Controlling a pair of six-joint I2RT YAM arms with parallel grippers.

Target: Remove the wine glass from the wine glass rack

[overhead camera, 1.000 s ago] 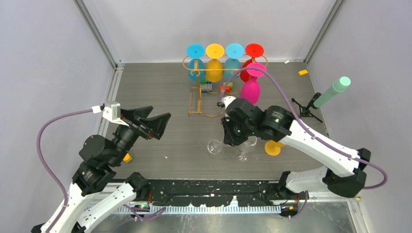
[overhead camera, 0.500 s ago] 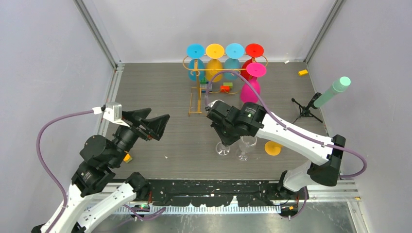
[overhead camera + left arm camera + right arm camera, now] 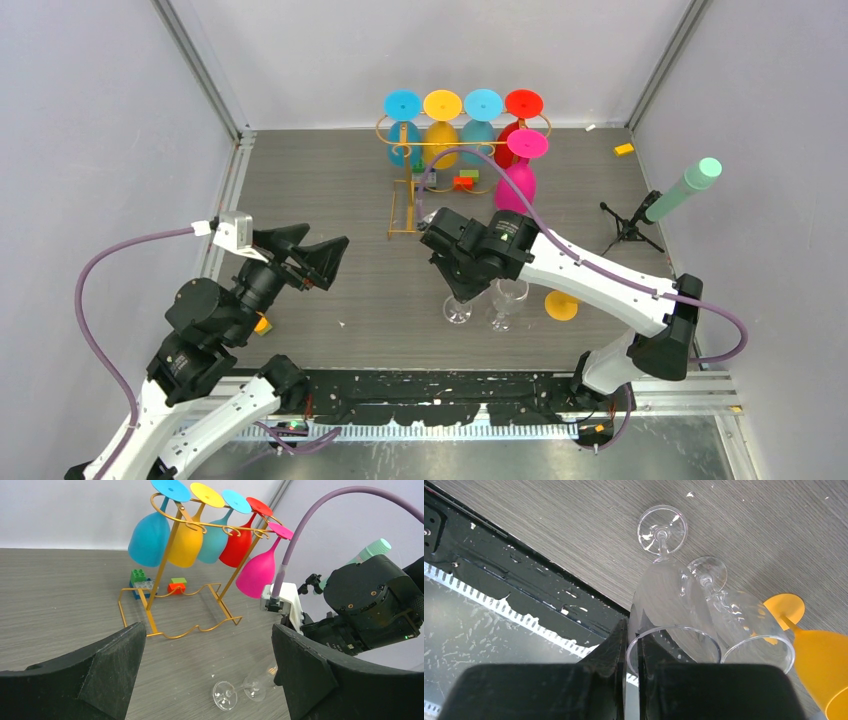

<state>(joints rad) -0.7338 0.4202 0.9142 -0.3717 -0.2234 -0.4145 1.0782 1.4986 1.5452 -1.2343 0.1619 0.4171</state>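
Observation:
The gold wire wine glass rack (image 3: pixel 403 212) stands at the back with several coloured glasses hanging upside down from it, the pink one (image 3: pixel 517 185) nearest my right arm. My right gripper (image 3: pixel 633 650) is shut on the rim of a clear wine glass (image 3: pixel 663 587). That glass stands upright with its foot (image 3: pixel 458 308) down at the table. Beside it stands a second clear glass (image 3: pixel 508 298). My left gripper (image 3: pixel 207 670) is wide open and holds nothing; it hovers at the left and faces the rack (image 3: pixel 159 577) and the pink glass (image 3: pixel 257 572).
An orange glass (image 3: pixel 562 305) sits just right of the clear pair. Toy blocks (image 3: pixel 463 181) lie under the rack. A green-tipped rod on a small tripod (image 3: pixel 680 190) stands at the right, and a yellow block (image 3: pixel 624 149) lies at the back right.
My right arm has lowered the clear glass a little, bringing it from tilted to upright beside the second clear glass. The left arm has stayed put.

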